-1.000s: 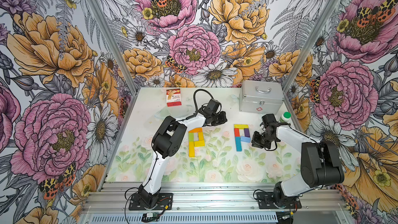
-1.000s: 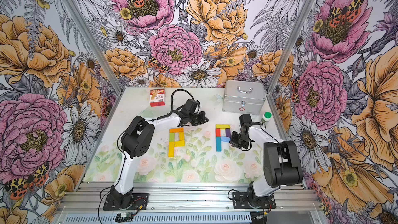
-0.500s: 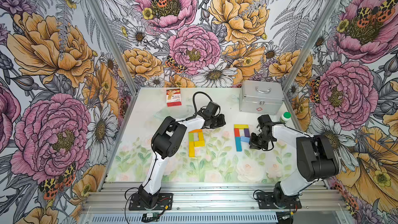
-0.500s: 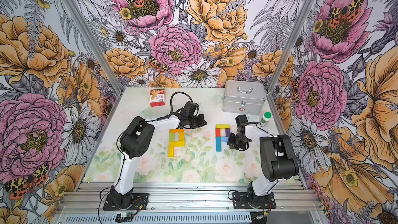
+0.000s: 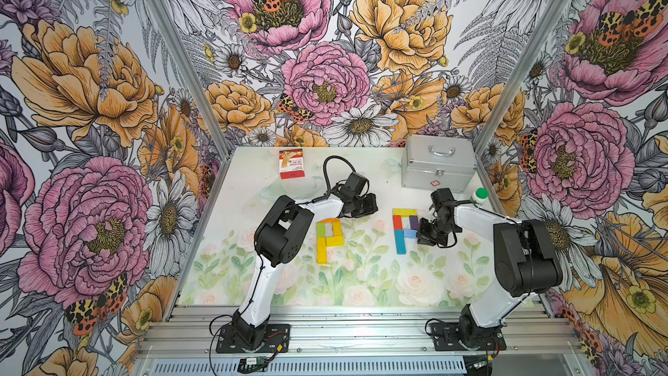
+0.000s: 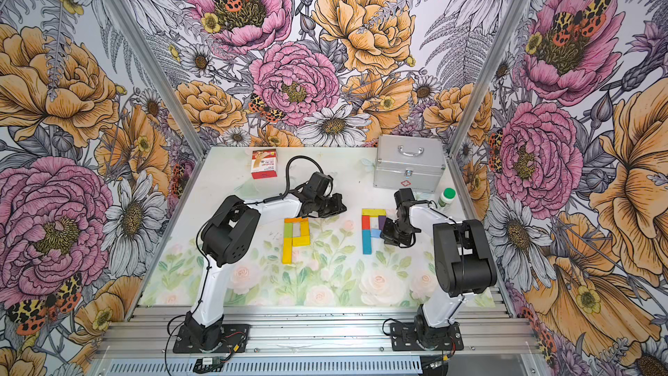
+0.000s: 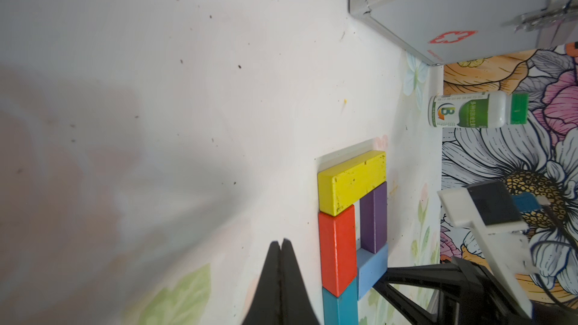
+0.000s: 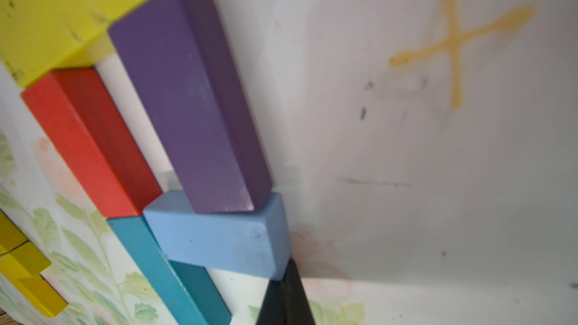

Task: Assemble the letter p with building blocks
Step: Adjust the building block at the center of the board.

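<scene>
Two groups of building blocks (image 5: 329,238) lie mid-frame on the table (image 5: 249,175), each forming a P. A case (image 5: 439,164), bottle (image 5: 480,195) and card box (image 5: 291,163) stand behind, upper frame. The left hand (image 7: 280,245) is pressed together, empty. The right hand (image 8: 285,276), pressed together, touches the light blue block (image 8: 219,236), partly hiding it in both top views.

The table (image 5: 361,285) bears building blocks (image 5: 399,238) in two P's, card box (image 5: 291,163), metal case (image 5: 437,166), bottle (image 5: 480,197).

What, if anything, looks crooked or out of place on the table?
The light blue block at the tip of the shut right hand looks slightly crooked. It isn't square with the purple block it meets or with the teal block beside it.
</scene>
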Controlling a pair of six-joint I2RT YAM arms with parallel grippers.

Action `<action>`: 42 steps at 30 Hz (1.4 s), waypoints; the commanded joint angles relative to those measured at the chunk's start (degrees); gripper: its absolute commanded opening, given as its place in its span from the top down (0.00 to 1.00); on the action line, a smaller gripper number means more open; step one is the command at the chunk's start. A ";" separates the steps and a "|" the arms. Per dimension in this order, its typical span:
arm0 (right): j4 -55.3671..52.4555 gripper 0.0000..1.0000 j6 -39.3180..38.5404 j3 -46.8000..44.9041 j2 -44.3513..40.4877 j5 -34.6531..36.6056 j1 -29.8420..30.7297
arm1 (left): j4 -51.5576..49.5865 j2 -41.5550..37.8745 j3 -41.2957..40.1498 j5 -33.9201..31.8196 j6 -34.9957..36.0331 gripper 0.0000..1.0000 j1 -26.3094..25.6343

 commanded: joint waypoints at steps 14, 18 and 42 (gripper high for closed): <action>1.12 1.00 0.50 0.19 0.60 1.81 0.52 | 2.26 -2.14 -0.69 1.43 0.14 1.00 0.36; 0.91 1.00 0.65 0.18 -0.40 1.34 0.48 | 2.74 -2.83 -1.24 1.35 0.01 1.00 0.33; 18.11 0.01 -13.42 8.12 -23.54 26.64 -1.58 | 27.41 -55.18 -51.71 -38.03 36.17 0.01 9.22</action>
